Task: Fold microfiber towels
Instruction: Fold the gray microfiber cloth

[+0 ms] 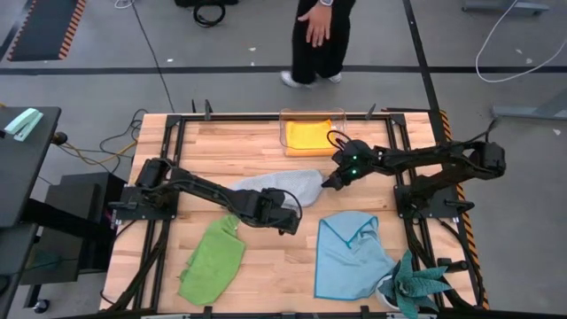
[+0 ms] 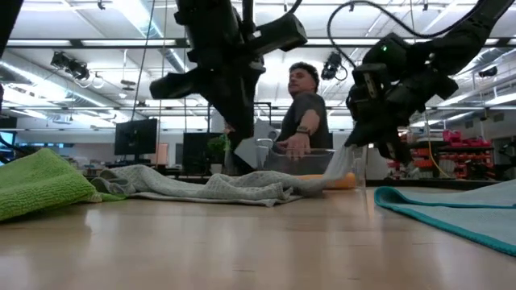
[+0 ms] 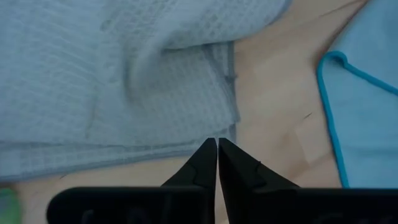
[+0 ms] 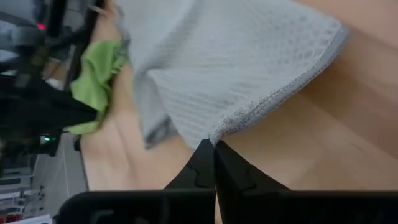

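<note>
At the left front corner of the tabletop (image 1: 266, 146) lay the lime green towel (image 1: 213, 260), bunched and lying at a slant. The left arm reached from the left edge toward the middle, and the left gripper (image 1: 290, 223) hung over the wood just off the grey towel's front edge, its fingers pressed together with nothing between them; the wrist view showed the tips (image 3: 217, 144) right at the cloth's hem, though I could not tell whether they touched it. The grey towel (image 1: 282, 187) sat crumpled in the middle of the table, stretched from the left arm across toward the right one. At the back edge, near the centre, stood the clear plastic box (image 1: 310, 132) with the orange-yellow towel (image 1: 310, 135) lying inside it. The right arm came in from the right edge, and the right gripper (image 1: 330, 183) was clamped on the grey towel's right-hand corner, the hem pinched between its closed tips (image 4: 214, 148). The light blue towel (image 1: 347, 255) lay toward the right front corner, partly spread with a fold turned over on top. Just beside it, at the very corner, stood the teal spiky-leaved plant (image 1: 416, 288). Beyond the table's far edge a person (image 1: 319, 40) in dark clothes stood on the floor.
</note>
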You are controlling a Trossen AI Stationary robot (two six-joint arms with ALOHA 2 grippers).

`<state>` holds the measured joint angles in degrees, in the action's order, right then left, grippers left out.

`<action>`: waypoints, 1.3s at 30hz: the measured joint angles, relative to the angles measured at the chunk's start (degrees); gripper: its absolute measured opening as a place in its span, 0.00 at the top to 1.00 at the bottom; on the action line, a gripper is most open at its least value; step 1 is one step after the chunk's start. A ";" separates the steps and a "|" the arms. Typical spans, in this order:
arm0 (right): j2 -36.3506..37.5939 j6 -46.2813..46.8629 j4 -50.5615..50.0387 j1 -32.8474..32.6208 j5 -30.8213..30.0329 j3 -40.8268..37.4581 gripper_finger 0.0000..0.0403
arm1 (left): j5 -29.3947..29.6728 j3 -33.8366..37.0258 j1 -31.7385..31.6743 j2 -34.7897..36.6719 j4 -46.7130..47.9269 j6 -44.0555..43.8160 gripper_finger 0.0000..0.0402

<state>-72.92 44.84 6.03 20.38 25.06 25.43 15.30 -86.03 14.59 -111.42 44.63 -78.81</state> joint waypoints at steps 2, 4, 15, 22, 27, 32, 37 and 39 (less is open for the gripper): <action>2.33 0.01 0.07 -0.02 0.02 0.00 1.00 | 0.49 0.29 -0.03 0.00 -1.03 -0.01 0.93; 5.06 0.36 -0.03 -0.01 -0.16 0.00 1.00 | 1.90 0.20 -0.03 0.02 -2.16 0.00 0.93; 18.43 0.09 -5.26 0.04 -2.97 3.87 1.00 | 7.08 0.16 -1.95 0.04 -8.60 0.13 0.97; 18.96 -8.48 -18.49 0.11 -5.28 16.29 1.00 | 9.29 0.16 -4.86 0.04 -10.23 1.45 0.94; 16.64 -12.33 -26.19 1.10 -7.87 21.68 1.00 | 8.51 0.04 -4.28 0.75 -17.90 7.50 0.96; 15.08 -13.17 -26.82 1.37 -7.17 23.78 1.00 | 1.55 0.07 -3.46 0.23 -19.04 8.61 0.97; 14.67 -13.35 -26.64 1.38 -7.03 24.20 1.00 | 3.12 0.12 -2.38 -0.03 -18.92 7.47 0.96; 14.68 -13.34 -26.46 1.34 -6.92 24.20 1.00 | 3.27 0.12 -2.39 -0.02 -18.96 7.47 0.94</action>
<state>-58.24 31.50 -20.43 21.72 18.14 49.63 18.57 -85.91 12.20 -111.44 25.66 -71.35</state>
